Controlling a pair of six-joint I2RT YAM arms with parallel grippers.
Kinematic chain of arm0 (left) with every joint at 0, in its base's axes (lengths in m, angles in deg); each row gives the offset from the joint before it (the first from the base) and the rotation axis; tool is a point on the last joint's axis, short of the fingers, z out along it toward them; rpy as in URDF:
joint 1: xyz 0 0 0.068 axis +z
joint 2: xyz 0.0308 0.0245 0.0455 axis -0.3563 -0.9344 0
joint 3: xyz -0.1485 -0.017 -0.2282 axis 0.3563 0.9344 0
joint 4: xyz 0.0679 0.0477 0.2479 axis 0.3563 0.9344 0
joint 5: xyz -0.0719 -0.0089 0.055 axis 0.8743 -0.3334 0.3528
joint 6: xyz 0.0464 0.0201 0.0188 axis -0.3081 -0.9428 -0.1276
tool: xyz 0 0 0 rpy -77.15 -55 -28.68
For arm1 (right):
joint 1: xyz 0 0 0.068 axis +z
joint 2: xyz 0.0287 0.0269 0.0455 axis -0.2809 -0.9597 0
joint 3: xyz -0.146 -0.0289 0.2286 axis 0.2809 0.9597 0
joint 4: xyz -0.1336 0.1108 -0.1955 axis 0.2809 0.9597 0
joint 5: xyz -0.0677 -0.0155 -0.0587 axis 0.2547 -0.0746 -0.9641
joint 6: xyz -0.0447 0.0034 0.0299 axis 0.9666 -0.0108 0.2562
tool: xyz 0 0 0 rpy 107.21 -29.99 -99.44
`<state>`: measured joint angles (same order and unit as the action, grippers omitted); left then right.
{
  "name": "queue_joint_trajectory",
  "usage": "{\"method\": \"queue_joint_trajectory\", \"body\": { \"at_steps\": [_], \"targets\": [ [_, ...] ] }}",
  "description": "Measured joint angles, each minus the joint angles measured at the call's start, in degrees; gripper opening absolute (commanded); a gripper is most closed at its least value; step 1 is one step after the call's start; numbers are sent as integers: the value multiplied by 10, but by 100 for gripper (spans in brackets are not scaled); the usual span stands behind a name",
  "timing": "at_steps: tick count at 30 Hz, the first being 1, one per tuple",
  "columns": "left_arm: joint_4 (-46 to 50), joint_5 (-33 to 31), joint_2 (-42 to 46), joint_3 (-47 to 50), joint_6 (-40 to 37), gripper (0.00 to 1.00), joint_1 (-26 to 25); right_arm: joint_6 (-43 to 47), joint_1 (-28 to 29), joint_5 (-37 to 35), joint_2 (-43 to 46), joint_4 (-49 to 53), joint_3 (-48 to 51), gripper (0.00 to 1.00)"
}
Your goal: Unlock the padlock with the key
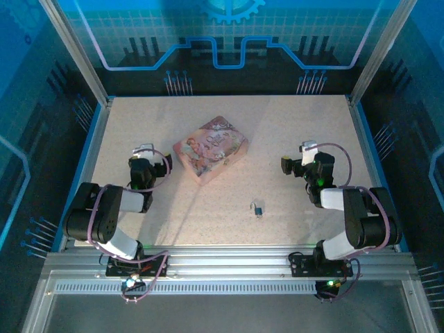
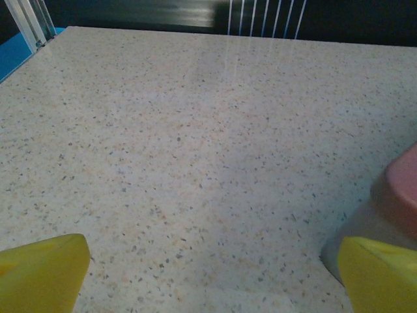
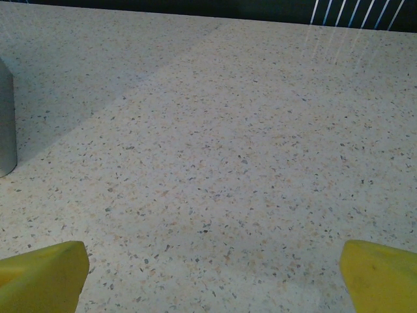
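Note:
The padlock (image 1: 257, 207) is a tiny dark thing with a bluish glint, lying on the speckled table toward the front right of centre. A key cannot be told apart from it at this size. My left gripper (image 1: 144, 151) hovers low at the left, well away from the padlock. Its yellow fingertips (image 2: 40, 272) stand wide open over bare table (image 2: 195, 163). My right gripper (image 1: 307, 149) sits at the right, behind and to the right of the padlock. It is open too, with nothing between its yellow fingertips (image 3: 382, 274).
A pink illustrated tin (image 1: 210, 149) lies at the middle of the table, between the two arms. Its edge shows beside my left gripper's right finger (image 2: 399, 195) and as a grey wall (image 3: 5, 124) far left of my right gripper. Metal frame posts and blue walls ring the table.

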<state>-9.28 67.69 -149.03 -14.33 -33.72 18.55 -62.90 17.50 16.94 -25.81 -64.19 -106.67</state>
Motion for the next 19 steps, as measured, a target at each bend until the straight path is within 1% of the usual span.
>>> {"method": "queue_joint_trajectory", "body": {
  "at_steps": [19],
  "targets": [
    [0, 9, 0, -1, 0, 99, 4, 0, 7, -14, 0, 0, 0, 100]
  ]
}}
